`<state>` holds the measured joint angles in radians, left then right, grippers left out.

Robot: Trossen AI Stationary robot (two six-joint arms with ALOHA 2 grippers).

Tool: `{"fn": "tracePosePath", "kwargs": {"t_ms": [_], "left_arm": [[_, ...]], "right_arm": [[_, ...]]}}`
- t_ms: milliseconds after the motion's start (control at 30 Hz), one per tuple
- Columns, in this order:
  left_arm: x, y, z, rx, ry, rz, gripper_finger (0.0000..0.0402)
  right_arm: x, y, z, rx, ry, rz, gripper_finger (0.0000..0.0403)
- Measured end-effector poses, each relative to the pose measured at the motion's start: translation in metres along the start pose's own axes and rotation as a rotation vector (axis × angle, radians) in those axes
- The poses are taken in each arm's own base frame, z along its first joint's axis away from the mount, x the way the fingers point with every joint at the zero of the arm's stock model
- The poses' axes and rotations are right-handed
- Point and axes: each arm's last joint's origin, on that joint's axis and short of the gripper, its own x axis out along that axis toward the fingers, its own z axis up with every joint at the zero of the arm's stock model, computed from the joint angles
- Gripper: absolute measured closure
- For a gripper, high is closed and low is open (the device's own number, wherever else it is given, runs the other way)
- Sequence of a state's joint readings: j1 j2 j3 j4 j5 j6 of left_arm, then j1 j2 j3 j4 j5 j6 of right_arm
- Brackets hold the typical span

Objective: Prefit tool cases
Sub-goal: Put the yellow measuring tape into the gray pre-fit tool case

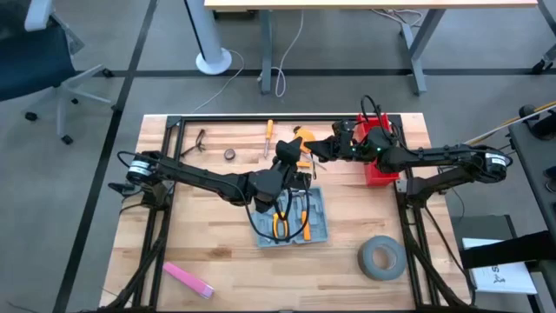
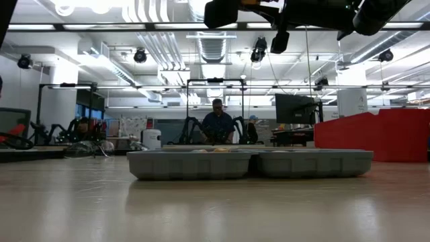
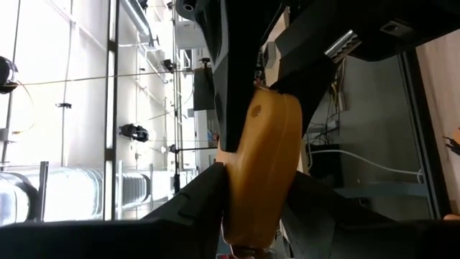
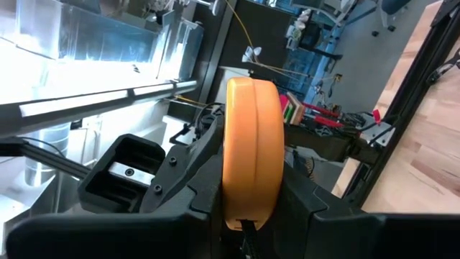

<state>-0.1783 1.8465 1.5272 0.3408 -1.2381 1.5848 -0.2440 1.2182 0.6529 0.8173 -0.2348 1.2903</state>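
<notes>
The blue-grey tool case (image 1: 291, 217) lies open and flat on the table, with orange-handled pliers in its recesses; the low view shows its two halves (image 2: 248, 163) side by side. Above its far edge, my two grippers meet on one orange rounded tool (image 1: 301, 155). My left gripper (image 3: 255, 194) comes from the table's left and is part open around it. My right gripper (image 4: 248, 194) comes from the right, shut on it. In the low view, both arms hang dark at the top. My left gripper, not yet shut, has the orange tool (image 3: 262, 151) between its two fingers, one on each broad side (image 3: 241, 187), coming in level from the table's left. The tool is lifted clear of the table and case. My right gripper holds the tool's other end. My right gripper pinches the orange tool between its two fingers, which lie against its two flat sides (image 4: 230, 187), leaving the rounded edge (image 4: 251, 129) showing. It comes in from the table's right, slanting slightly up. The tool is clear of the table.
A red bin (image 1: 378, 161) stands behind my right gripper at the right. A grey tape roll (image 1: 380, 258) lies near right, a pink strip (image 1: 187, 280) near left. A screwdriver (image 1: 268, 137) and a small ring (image 1: 229, 154) lie toward the far edge.
</notes>
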Motion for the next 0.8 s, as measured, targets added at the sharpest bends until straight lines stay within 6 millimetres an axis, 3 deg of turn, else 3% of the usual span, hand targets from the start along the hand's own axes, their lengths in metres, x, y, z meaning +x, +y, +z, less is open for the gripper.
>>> {"fn": "tracePosePath", "kwargs": {"t_ms": [400, 600, 800], "left_arm": [[0.0001, 0.0004, 0.0000, -0.018, -0.006, 0.001, 0.0286], [0.0003, 0.0007, 0.0006, -0.038, -0.029, 0.002, 0.0289], [0.0003, 0.0007, 0.0007, -0.037, -0.031, 0.002, 0.0319]], "right_arm": [[0.0002, 0.0001, -0.0004, -0.004, 0.006, 0.004, 0.0334], [0.0003, 0.0011, -0.0013, -0.038, 0.032, 0.021, 0.0291], [0.0004, 0.0019, -0.0012, -0.039, 0.032, 0.031, 0.0268]]}}
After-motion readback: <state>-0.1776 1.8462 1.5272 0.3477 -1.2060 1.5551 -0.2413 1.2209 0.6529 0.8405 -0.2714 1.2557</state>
